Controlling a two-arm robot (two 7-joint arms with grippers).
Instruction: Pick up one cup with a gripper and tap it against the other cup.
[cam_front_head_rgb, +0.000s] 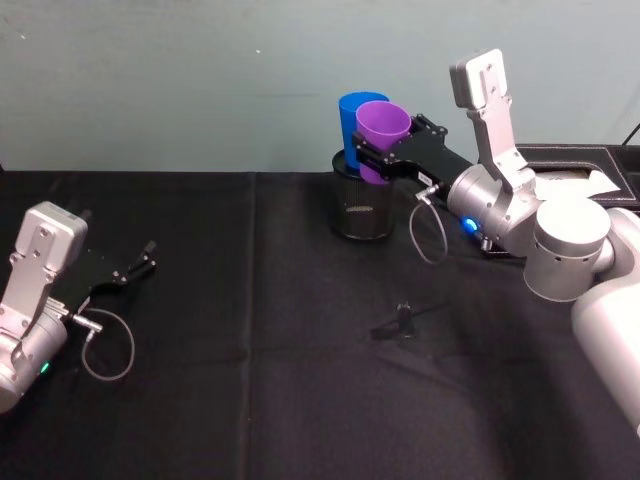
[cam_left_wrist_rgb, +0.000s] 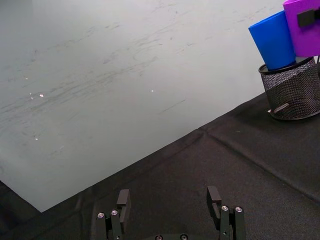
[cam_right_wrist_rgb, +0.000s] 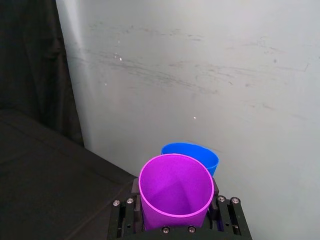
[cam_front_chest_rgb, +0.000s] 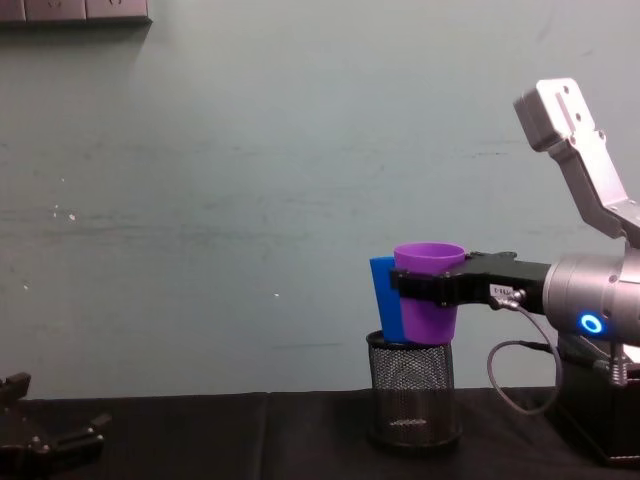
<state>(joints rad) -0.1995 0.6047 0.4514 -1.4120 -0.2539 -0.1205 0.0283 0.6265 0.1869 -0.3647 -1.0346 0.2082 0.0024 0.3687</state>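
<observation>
The purple plastic tapered tumbler (cam_front_head_rgb: 383, 125) is smooth and plain, with a round open mouth and nothing inside. It stands upright at the upper centre of the head view, clamped by the right gripper (cam_front_head_rgb: 388, 142), a black two-fingered claw whose fingers are closed on the cup's opposite sides.

The cup hangs over a black wire-mesh pen holder (cam_front_head_rgb: 362, 205) on the black cloth-covered table (cam_front_head_rgb: 250, 380). Behind it, the bright blue plastic tapered tumbler (cam_front_head_rgb: 352, 115) stands in that holder, leaning a little. In the chest view the purple cup (cam_front_chest_rgb: 430, 290) covers most of the blue cup (cam_front_chest_rgb: 383, 300), and its base reaches about to the holder's rim (cam_front_chest_rgb: 413, 395). The two cups are just beside each other, but whether their walls touch cannot be told.

In the right wrist view the purple cup (cam_right_wrist_rgb: 176, 192) hides the blue cup's lower part (cam_right_wrist_rgb: 192, 152).

The left gripper (cam_front_head_rgb: 138, 262) rests at the lower left of the head view, fingers spread apart and holding nothing. A small dark object (cam_front_head_rgb: 405, 320) on the cloth is too unclear to name.
</observation>
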